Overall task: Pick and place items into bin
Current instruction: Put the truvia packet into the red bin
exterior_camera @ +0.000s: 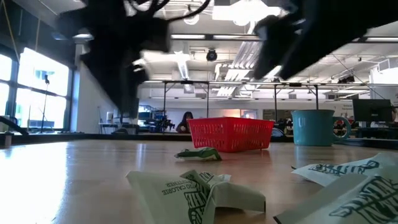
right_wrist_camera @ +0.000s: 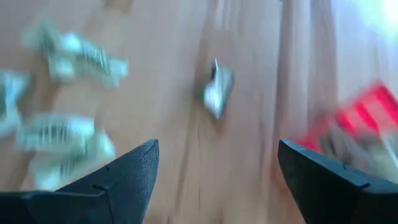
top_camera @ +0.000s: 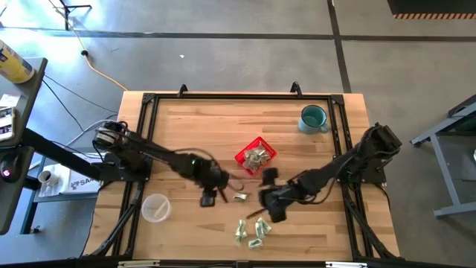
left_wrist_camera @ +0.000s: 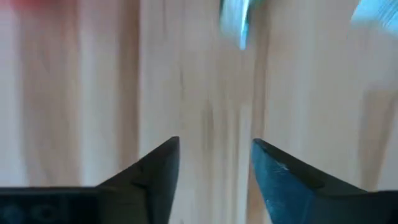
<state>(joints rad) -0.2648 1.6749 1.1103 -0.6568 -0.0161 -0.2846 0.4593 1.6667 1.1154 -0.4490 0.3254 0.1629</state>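
Note:
The red basket [top_camera: 255, 155] stands mid-table with several pale green wrapped pieces inside; it also shows in the low view [exterior_camera: 230, 134]. One loose piece [top_camera: 240, 196] lies between the two grippers, seen too in the right wrist view [right_wrist_camera: 217, 92]. A cluster of pieces [top_camera: 251, 229] lies near the table's near edge [right_wrist_camera: 59, 130]. My left gripper [top_camera: 216, 195] hovers left of the single piece, open over bare wood [left_wrist_camera: 214, 168]. My right gripper [top_camera: 266, 199] sits right of that piece, open and empty.
A teal mug [top_camera: 313, 118] stands at the far right of the table. A clear plastic cup [top_camera: 155, 208] sits near the left near corner. Bare wood lies across the far half of the table [top_camera: 223, 119]. A person sits far off in the room [exterior_camera: 186, 120].

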